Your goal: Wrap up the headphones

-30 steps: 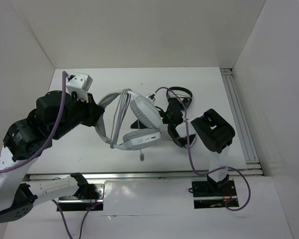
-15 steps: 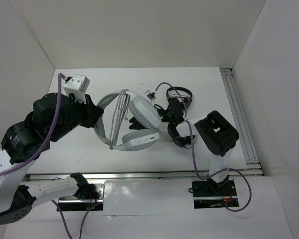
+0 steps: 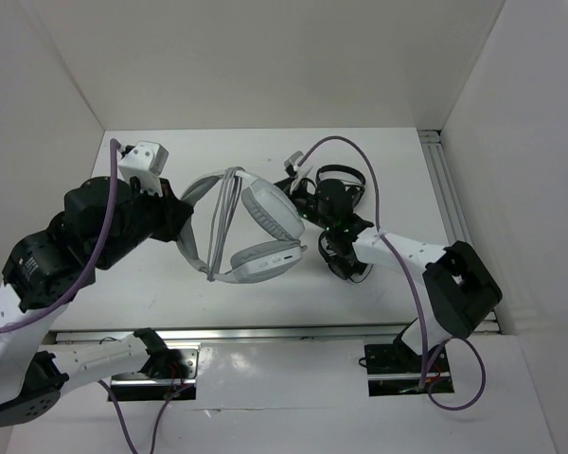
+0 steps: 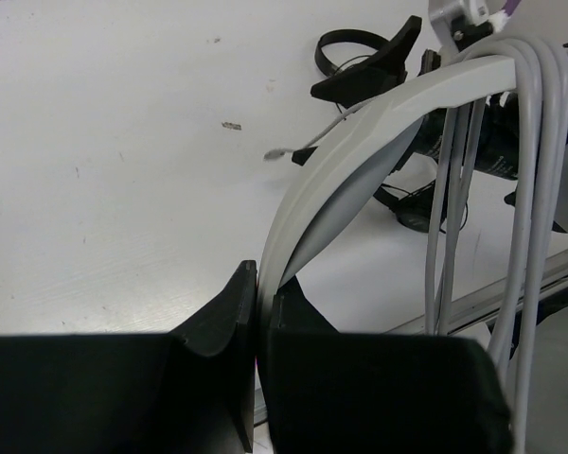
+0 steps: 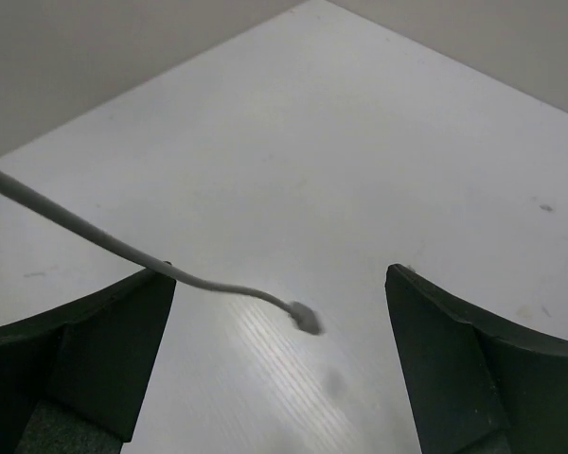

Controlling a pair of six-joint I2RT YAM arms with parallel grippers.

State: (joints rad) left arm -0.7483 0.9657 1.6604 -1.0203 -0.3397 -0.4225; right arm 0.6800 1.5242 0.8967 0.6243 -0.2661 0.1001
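The light grey headphones (image 3: 260, 232) are held off the table, earcups toward the right. My left gripper (image 3: 183, 223) is shut on the headband (image 4: 360, 142); in the left wrist view its fingers (image 4: 263, 284) pinch the band's edge. Several loops of the thin grey cable (image 3: 222, 213) run across the headband, and also show in the left wrist view (image 4: 530, 142). My right gripper (image 3: 301, 194) is open just beyond the upper earcup. In the right wrist view it (image 5: 279, 274) holds nothing. The loose cable end (image 5: 305, 320) hangs between its fingers, touching neither.
Two smaller black headphones lie right of the grey ones, one farther back (image 3: 343, 178) and one nearer (image 3: 346, 263), under the right forearm. A metal rail (image 3: 454, 222) runs along the table's right side and another (image 3: 265, 333) along the near edge. White walls enclose the table.
The right arm's elbow swung out to the right, and its gripper moved up and back beside the upper earcup. The cable end no longer hangs below the lower earcup. The left gripper kept its hold.
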